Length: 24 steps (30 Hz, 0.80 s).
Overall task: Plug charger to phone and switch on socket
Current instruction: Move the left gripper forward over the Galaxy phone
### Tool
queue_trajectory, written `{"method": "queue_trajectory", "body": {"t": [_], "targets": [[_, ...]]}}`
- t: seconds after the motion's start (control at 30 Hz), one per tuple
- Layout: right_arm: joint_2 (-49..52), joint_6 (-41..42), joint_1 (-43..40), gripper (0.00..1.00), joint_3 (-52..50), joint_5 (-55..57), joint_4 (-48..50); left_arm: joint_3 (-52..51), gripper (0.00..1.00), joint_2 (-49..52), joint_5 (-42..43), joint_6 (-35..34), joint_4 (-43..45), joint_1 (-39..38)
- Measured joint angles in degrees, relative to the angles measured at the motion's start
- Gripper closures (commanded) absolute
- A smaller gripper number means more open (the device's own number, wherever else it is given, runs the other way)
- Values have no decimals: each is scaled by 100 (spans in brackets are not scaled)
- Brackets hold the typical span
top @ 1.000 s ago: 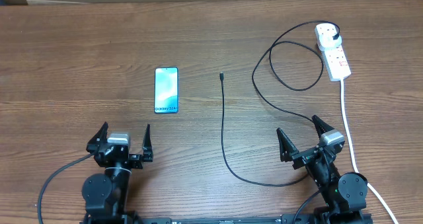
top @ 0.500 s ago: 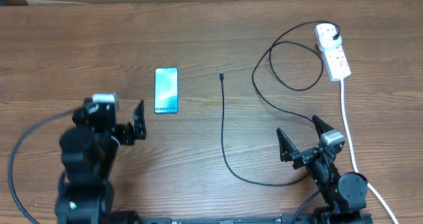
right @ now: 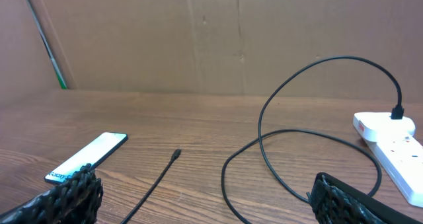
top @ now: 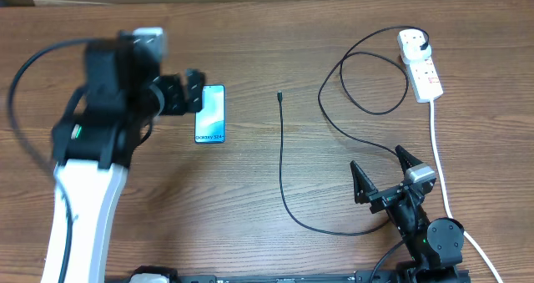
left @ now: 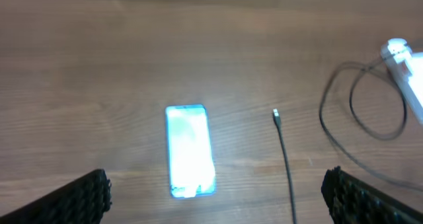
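Observation:
The phone lies flat, screen lit, left of centre. The charger cable runs from its connector tip down the table, loops, and ends at a black plug in the white socket strip at the far right. My left gripper is open and empty, hovering just left of the phone. In the left wrist view the phone lies just ahead of the open gripper, with the tip to its right. My right gripper is open and empty at the near right.
The strip's thick white cord runs down the right side past my right arm. The right wrist view shows the phone, the tip, the strip and a cardboard wall behind the table.
My left arm has risen from the near edge and swung forward to beside the phone, still open. The right arm, phone and cable have not moved.

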Motion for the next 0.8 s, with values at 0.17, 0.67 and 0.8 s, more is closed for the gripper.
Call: {"method": "queue_trajectory", "body": {"t": [0.17,0.67,0.8], "targets": [[0,0,2,0,0,46,-2,844,0,1224,313,-37,-787,-310],[1255,940,-26,0,1281,-254,-1237,1368,16,2789,402,-789,-1364,-278],[2531,824,-33,0,2879,-275,-2090,1836,16,2791,-50,-1073,-1574,-227]]}}
